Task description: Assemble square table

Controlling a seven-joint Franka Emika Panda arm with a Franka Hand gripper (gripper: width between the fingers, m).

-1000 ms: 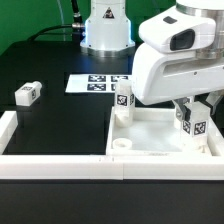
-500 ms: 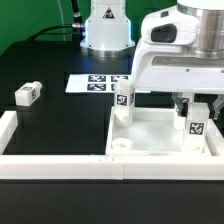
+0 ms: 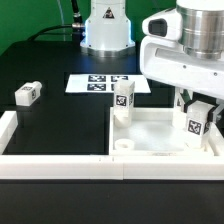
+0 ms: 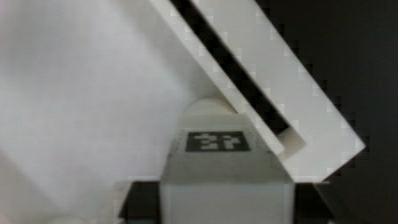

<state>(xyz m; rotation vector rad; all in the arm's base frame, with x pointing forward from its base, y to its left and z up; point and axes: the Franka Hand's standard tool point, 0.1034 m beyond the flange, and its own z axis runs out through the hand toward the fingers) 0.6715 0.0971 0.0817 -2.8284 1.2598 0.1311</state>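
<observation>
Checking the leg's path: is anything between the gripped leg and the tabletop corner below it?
Nothing visible does. The leg in the gripper is right over the tabletop corner; the other two upright legs stand apart, at the tabletop's far corners.

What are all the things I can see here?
tabletop: one, white, square tray on the exterior view's right.
standing legs: two, white with black-white tags, upright at the far corners of the tabletop.
held leg: one, white, tagged, upright over the tabletop's right side.
loose leg: one, white, lying on the table at the exterior view's left.
marker board: one, white with black tags, flat behind the tabletop.
border rails: three seen, white, front, left and right edges.
table: one, black.
robot base: one, white, at the back.
pincer: one, dark fingers, shut on the held leg.
</observation>
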